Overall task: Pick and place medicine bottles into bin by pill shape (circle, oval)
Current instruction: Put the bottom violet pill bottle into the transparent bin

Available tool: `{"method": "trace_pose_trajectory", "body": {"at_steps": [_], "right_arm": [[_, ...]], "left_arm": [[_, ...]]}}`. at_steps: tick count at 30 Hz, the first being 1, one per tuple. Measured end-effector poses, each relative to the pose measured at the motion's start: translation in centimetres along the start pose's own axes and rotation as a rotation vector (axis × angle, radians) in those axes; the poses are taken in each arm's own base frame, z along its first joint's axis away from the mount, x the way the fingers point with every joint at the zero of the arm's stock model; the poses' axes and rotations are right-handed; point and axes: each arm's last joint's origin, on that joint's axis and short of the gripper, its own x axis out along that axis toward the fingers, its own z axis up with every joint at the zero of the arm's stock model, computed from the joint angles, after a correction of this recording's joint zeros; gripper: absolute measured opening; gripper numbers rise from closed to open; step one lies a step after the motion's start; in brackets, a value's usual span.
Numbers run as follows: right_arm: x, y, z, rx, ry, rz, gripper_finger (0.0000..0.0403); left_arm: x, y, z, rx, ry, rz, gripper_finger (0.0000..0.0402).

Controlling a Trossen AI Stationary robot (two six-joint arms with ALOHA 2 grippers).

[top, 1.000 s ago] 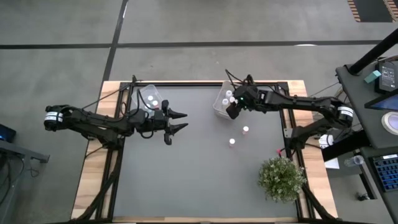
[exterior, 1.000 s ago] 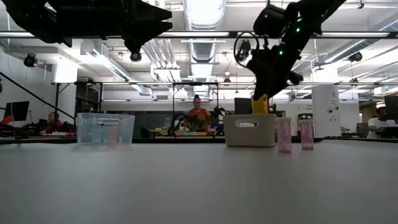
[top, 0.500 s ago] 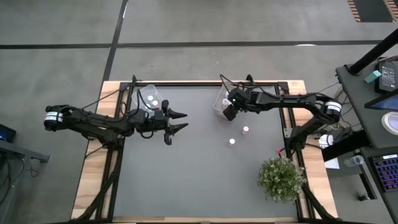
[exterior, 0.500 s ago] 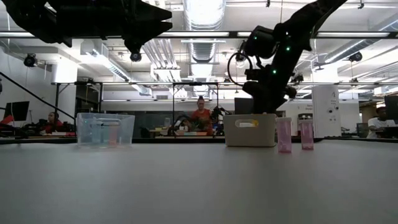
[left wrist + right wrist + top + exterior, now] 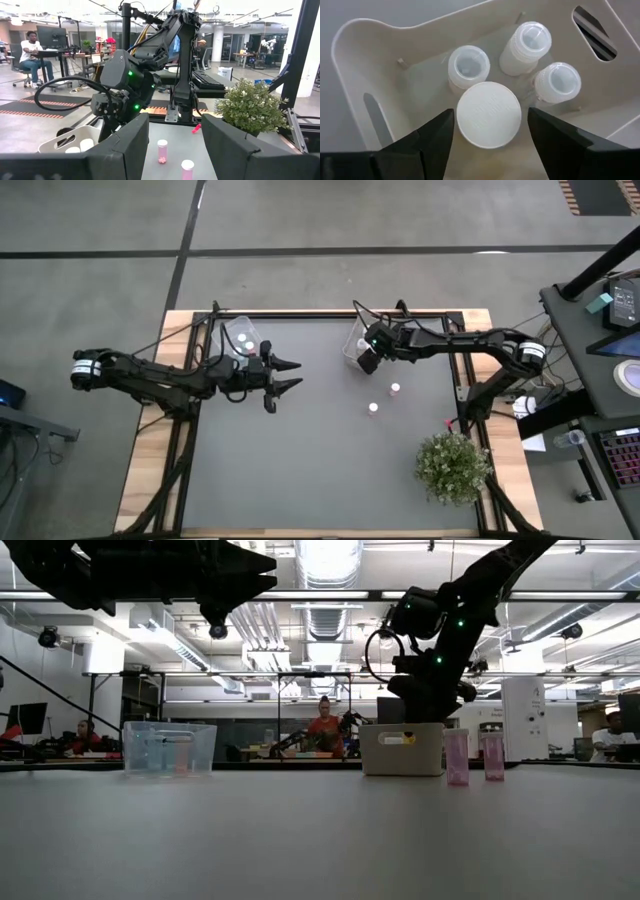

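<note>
My right gripper points down into the white bin at the far right. Its open fingers stand on either side of a wide white-capped bottle, with a thin gap on each side. The bottle stands on the bin floor beside three smaller white-capped bottles. Two pink bottles stand on the mat near the bin and also show in the low view. My left gripper is open and empty, held above the mat at left centre.
A clear bin with bottles stands at the far left, behind my left arm. A bushy green plant stands at the near right. The dark mat lies between the wooden side rails. People sit in the room beyond the table.
My right gripper has gone down into the white bin with the amber bottle, which hung below it above the bin a second ago. The bottle is now behind the bin wall in the low view. The gripper has hardly moved in the last half second.
</note>
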Motion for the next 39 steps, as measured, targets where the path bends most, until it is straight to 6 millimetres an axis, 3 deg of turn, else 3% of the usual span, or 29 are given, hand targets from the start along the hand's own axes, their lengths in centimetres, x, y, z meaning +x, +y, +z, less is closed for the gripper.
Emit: {"method": "trace_pose_trajectory", "body": {"at_steps": [8,15,22,26,32,39], "right_arm": [[-2.0,-0.5,0.5,0.016,-0.052,0.016,0.0246],[-7.1,0.1,0.6,-0.008,-0.171,0.098,0.0237],[-12.6,2.6,-1.3,-0.182,-0.334,0.257,0.0225],[-14.8,3.8,-2.7,-0.267,-0.455,0.341,0.022],[-15.9,4.6,-5.4,-0.365,-0.675,0.471,0.0219],[-15.9,3.7,-7.8,-0.44,-0.885,0.562,0.0219]], "left_arm": [[0.0,0.0,0.0,-0.001,0.0,0.0,0.0169],[0.0,0.0,0.0,-0.007,0.0,-0.001,0.0169],[0.0,0.0,0.0,-0.048,0.001,-0.002,0.0169],[0.0,-0.1,0.0,-0.063,0.001,-0.004,0.0169],[0.0,-0.2,0.0,-0.144,0.002,-0.015,0.0169],[0.3,-0.7,0.5,-0.171,-0.012,-0.033,0.0169]]}}
